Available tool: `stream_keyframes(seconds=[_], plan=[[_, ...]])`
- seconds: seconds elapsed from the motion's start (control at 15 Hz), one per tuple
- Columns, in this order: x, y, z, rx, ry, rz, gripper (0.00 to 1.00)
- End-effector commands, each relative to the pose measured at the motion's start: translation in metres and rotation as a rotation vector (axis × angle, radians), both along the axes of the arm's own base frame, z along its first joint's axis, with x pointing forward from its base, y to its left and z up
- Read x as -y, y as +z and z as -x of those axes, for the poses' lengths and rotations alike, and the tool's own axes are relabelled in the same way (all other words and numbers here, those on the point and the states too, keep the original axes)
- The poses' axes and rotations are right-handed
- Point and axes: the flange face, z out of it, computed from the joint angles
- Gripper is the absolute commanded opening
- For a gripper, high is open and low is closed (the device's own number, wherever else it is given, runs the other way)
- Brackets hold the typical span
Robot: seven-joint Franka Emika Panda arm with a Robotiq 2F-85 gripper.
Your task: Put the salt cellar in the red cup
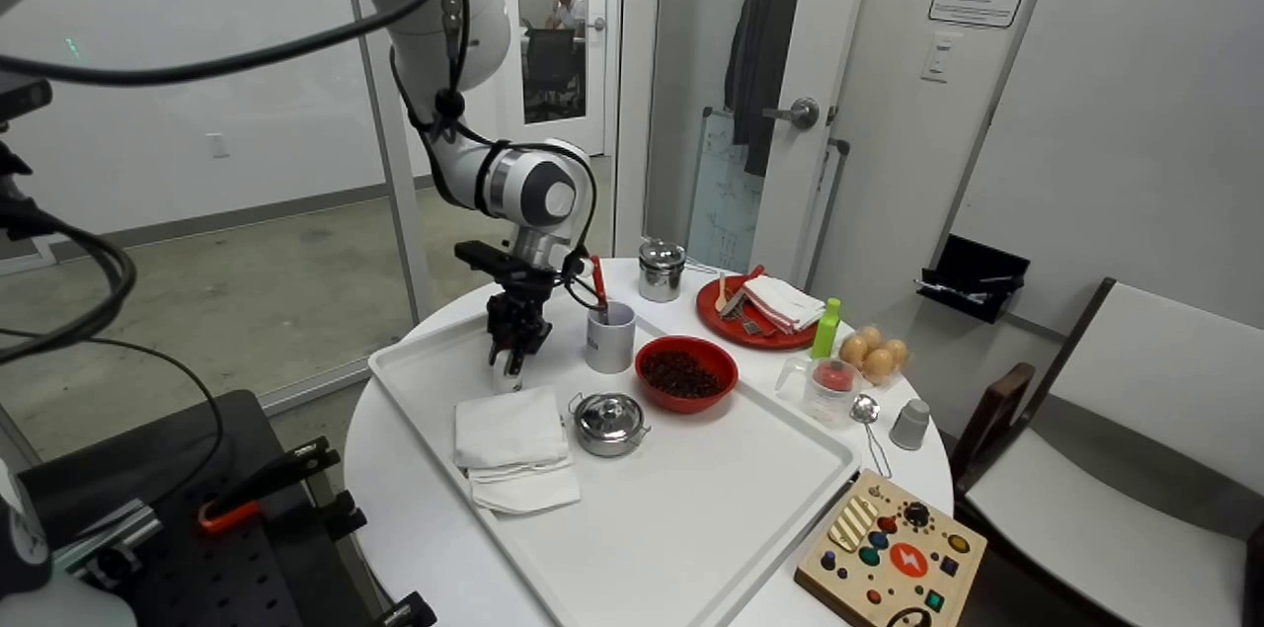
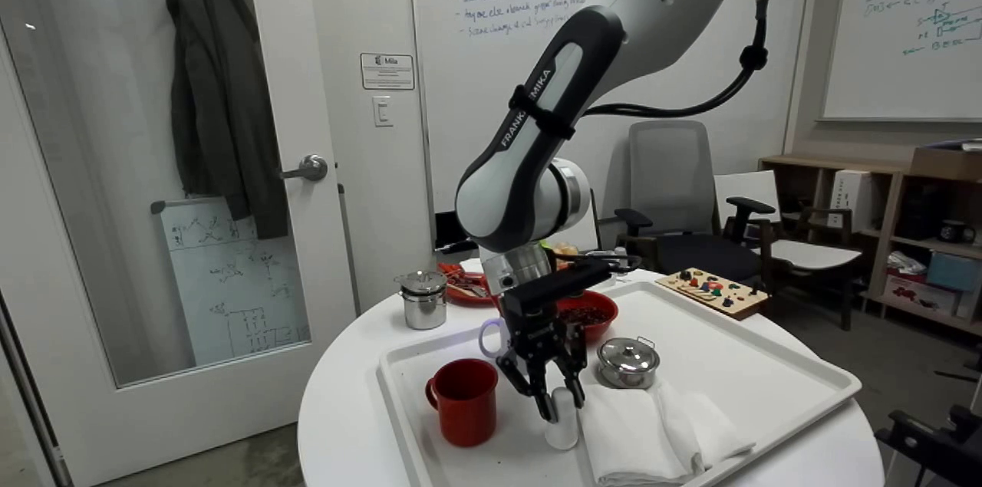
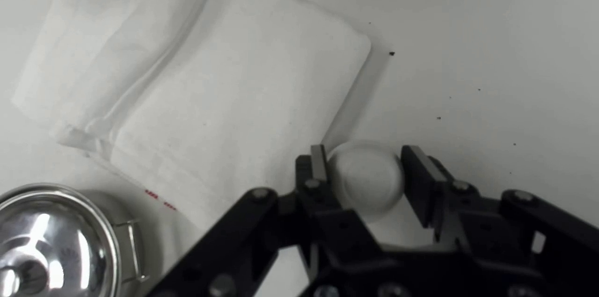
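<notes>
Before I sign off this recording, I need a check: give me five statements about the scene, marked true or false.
1. The gripper has a finger on each side of the salt cellar. True.
2. The red cup stands on the tray. True.
3. The salt cellar is inside the red cup. False: it is outside the cup.
4. The low metal pot is beside the folded white cloth. True.
5. The low metal pot is uncovered. False: its lid is on.

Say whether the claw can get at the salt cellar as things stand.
Probably yes: the claw straddles the salt cellar, and the cloth lies close beside it, seemingly not in the way. Whether the claw is gripping, I can't tell.
</notes>
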Motion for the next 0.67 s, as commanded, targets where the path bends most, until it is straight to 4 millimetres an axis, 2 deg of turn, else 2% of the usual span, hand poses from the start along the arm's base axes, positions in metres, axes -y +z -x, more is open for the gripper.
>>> stream_keyframes(seconds=[0.0, 0.33, 0.6], plan=[[0.000, 0.018, -0.003, -0.014, -0.015, 0.012, 0.18], [-0.002, 0.048, -0.007, 0.026, -0.019, 0.017, 0.18], [-0.019, 0.076, -0.014, 0.056, 0.010, 0.001, 0.19]])
